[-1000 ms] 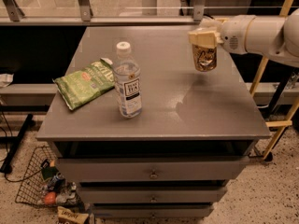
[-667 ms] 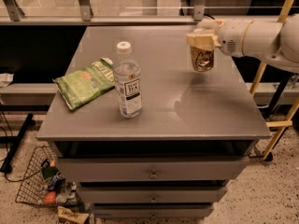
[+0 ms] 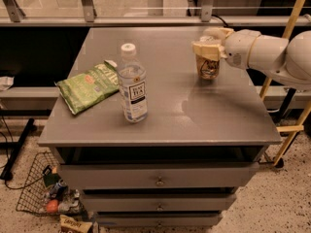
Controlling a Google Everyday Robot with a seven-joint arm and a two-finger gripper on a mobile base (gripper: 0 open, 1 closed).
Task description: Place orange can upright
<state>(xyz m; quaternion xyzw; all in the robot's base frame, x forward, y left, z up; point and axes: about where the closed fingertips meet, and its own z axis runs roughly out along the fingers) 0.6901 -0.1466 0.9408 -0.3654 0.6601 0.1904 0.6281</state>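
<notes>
**A:** What sits on your left?

**B:** A green snack bag (image 3: 87,86) lies flat near the left edge of the grey worktop (image 3: 165,123). Just right of it a clear bottle (image 3: 132,84) with a white cap stands upright, nearer the front.

**A:** And the orange can?

**B:** The orange can (image 3: 208,68) is well apart from the bottle, over the worktop's right rear part. It is upright. My claw (image 3: 208,47) is clenched over its top end, grasping it from the side. I cannot tell whether its base touches the surface or hangs just clear.

**A:** Where does your arm come in?

**B:** My pale arm (image 3: 272,52) reaches in from the right, roughly level, past the worktop's right edge.
</notes>
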